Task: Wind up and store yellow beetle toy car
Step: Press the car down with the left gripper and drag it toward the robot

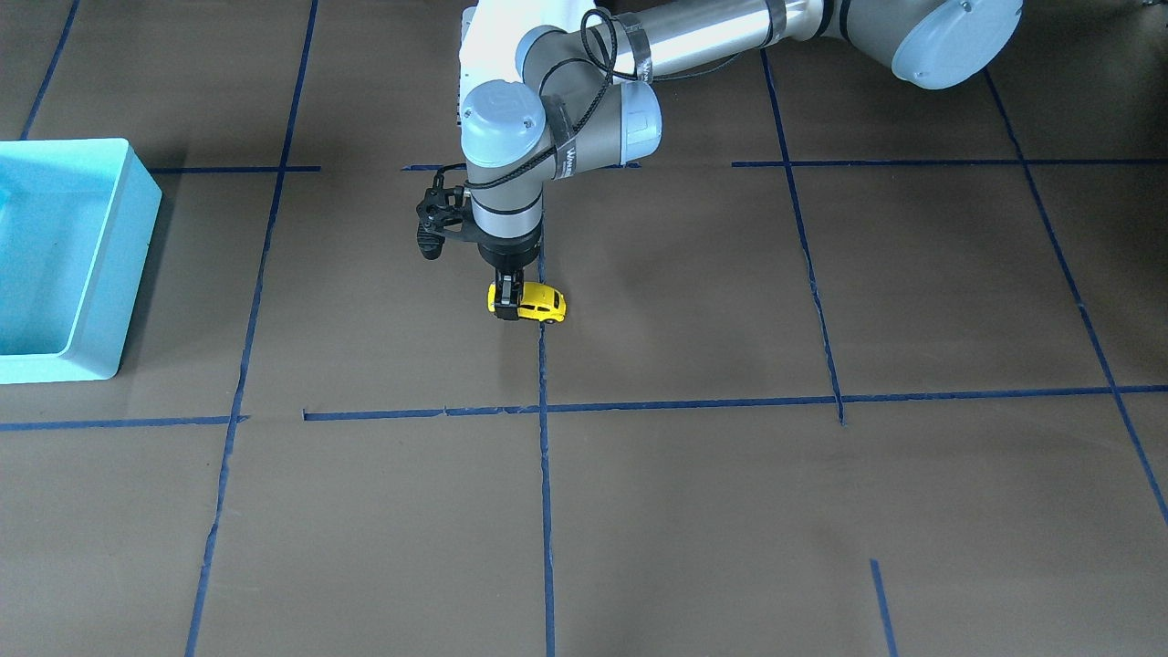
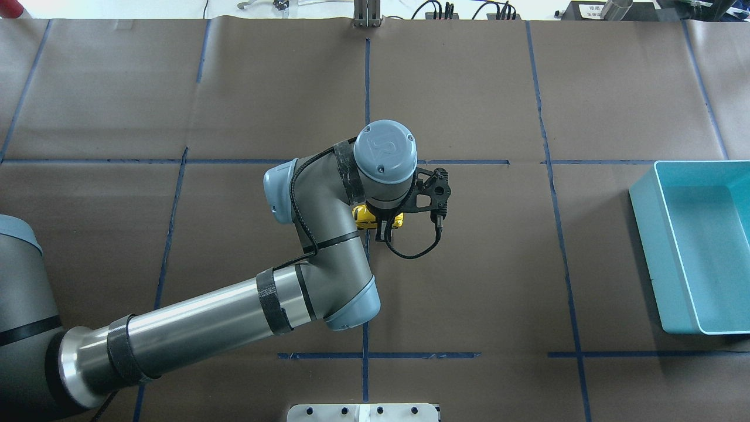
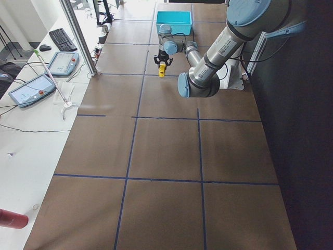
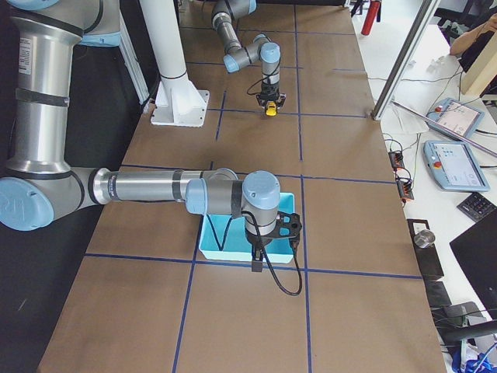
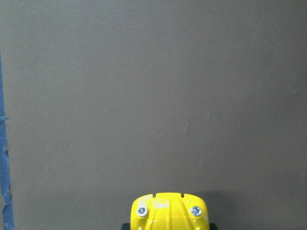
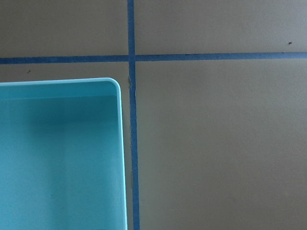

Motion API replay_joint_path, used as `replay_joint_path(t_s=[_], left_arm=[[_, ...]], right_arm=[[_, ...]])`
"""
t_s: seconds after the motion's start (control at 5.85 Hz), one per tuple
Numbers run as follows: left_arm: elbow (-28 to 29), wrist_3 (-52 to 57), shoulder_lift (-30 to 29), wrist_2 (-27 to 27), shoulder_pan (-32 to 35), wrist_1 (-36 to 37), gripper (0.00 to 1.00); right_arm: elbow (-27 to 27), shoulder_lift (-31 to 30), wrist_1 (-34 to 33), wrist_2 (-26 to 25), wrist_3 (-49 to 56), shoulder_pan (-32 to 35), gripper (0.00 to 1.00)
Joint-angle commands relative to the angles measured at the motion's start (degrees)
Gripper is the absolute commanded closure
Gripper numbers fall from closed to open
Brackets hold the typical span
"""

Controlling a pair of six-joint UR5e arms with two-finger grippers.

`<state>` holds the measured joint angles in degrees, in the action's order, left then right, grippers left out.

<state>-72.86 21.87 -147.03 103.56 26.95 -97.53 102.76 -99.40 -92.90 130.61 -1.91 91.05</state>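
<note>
The yellow beetle toy car (image 1: 540,304) is at the table's middle, on a blue tape line. My left gripper (image 1: 508,299) points straight down and is shut on one end of it. The overhead view shows only a strip of the yellow beetle toy car (image 2: 364,216) beside the wrist. In the left wrist view the yellow beetle toy car (image 5: 169,211) shows one end with two small lamps, over bare brown table. The right gripper (image 4: 256,263) hangs over the turquoise bin (image 4: 211,242); I cannot tell whether it is open or shut.
The turquoise bin (image 1: 128,265) stands open at the table's right end (image 2: 647,246), its corner in the right wrist view (image 6: 122,143). Blue tape lines (image 1: 545,456) grid the brown table. Tablets and a keyboard lie on side benches.
</note>
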Motion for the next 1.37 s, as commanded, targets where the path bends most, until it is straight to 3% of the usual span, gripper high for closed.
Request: replay_joint_path(t_s=[0.0,1.2], left_arm=[[0.00,-2.80,0.69,-0.38,-0.06,-1.17,0.94],[-0.08,1.33,1.31,2.08,0.03,-0.73,0.96]], right_arm=[[-0.19,0.00,0.00,0.00,0.06,0.00,0.00],[-1.68,0.00,2.71,0.00,-0.02,0.00,0.00]])
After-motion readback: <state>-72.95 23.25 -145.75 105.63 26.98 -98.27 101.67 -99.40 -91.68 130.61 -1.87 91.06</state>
